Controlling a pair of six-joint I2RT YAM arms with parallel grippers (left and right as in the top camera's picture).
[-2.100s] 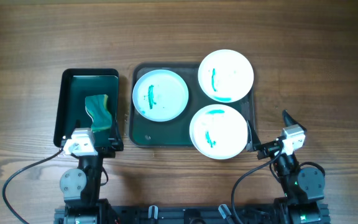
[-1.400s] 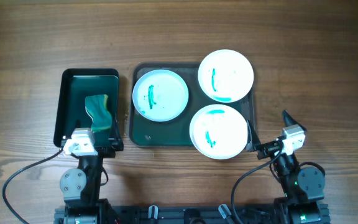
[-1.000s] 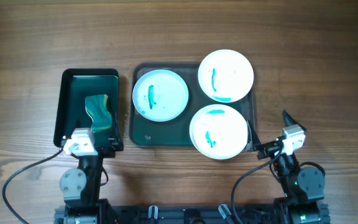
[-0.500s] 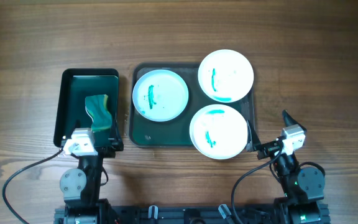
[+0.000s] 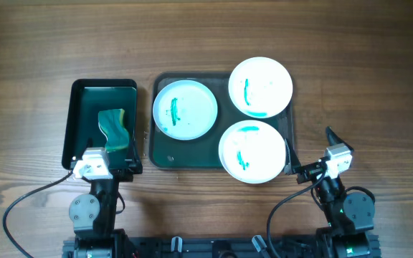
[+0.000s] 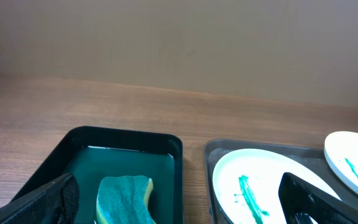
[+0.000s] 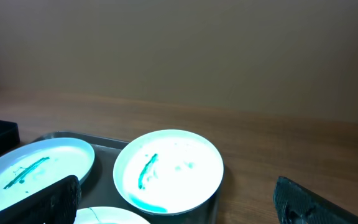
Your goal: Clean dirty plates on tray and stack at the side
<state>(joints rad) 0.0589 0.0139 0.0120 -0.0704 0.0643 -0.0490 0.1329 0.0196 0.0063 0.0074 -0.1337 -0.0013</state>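
One tabletop (image 5: 206,36): brown wood grain, carrying everything; both arms rise from its near edge.
Tray (image 5: 169,154): dark, with rounded corners, lying in the middle of the tabletop; all three plates rest on it, and its near-left part is bare.
Small tray (image 5: 92,97): black and narrower, just left of the tray with a thin strip of wood between them; its floor looks teal-green.
Plates: three white rounds, each with teal smears.
Left plate (image 5: 185,109): in the far-left part of the tray, inside the rim, with a short teal streak left of its centre.
Far-right plate (image 5: 260,87): in the far-right corner, its edge reaching over the rim; it has one streak and a smear along its near edge.
Near plate (image 5: 252,152): in the near-right part, overhanging the tray's near rim, close to both other plates; whether they touch cannot be told.
Sponge (image 5: 115,127): teal with a yellow layer, wavy-edged, lying in the near half of the small tray.
Left hand (image 6: 176,202): spread wide and holding nothing, at the near end of the small tray.
Right hand (image 7: 179,202): spread wide and holding nothing, beside the tray's near-right corner.
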